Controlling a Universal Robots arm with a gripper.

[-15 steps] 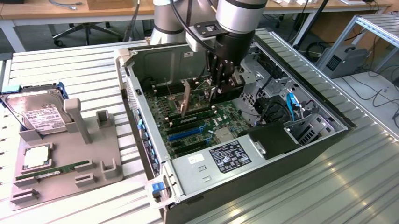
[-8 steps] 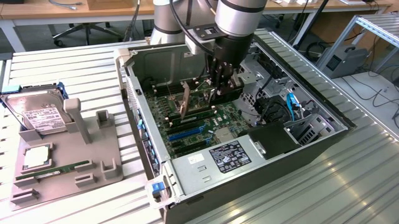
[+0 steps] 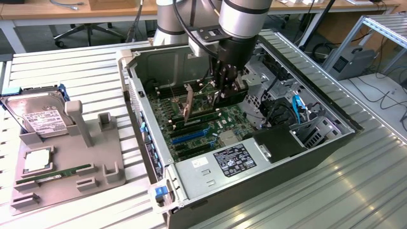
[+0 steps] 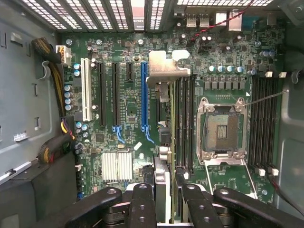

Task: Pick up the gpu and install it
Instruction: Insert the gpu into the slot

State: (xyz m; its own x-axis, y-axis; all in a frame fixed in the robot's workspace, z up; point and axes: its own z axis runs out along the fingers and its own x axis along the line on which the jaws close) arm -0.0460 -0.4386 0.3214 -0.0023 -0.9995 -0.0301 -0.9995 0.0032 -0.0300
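1. The gpu (image 3: 188, 106), a thin flat card with a greenish-brown circuit board face and a silver metal end bracket (image 4: 164, 66), stands upright on its long edge inside the open grey metal computer case (image 3: 162, 67), over the green motherboard (image 4: 128, 118).
2. The jaws are closed on the card and press its two flat faces near the upper edge.
3. I judge the card light and stiff, but fragile. The hold belongs on the bare board, not on small components, and hard squeezing or bending could crack it.
4. The card is just beside the long blue slot (image 4: 143, 95). Whether its lower edge sits in any slot, I cannot tell.
5. Room is narrow. The square silver processor socket (image 4: 222, 128) lies near, and black and blue cables (image 3: 296, 107) crowd the case toward the exterior view's right.
6. The bracket is still well short of the slotted rear wall (image 4: 137, 14), so I judge there is some play at that end.
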